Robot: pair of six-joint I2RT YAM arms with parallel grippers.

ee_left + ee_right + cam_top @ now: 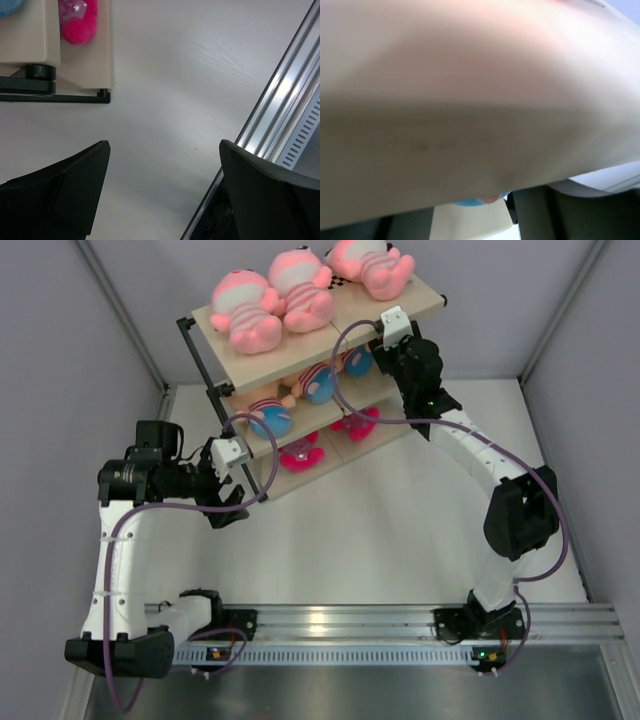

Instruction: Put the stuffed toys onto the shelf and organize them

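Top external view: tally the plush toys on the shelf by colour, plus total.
Pale pink dolls: 3
Blue-bottomed dolls: 3, one partly hidden
Magenta toys: 2
Total visible: 8

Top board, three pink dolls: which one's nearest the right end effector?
The rightmost doll, at the board's right end, right by the right end effector; the middle doll and left doll lie farther off.

My table [380, 530]: one shelf [212, 328] at 11 o'clock; top board, three pink stuffed toys [300, 290]; middle board, boy dolls [270, 420].
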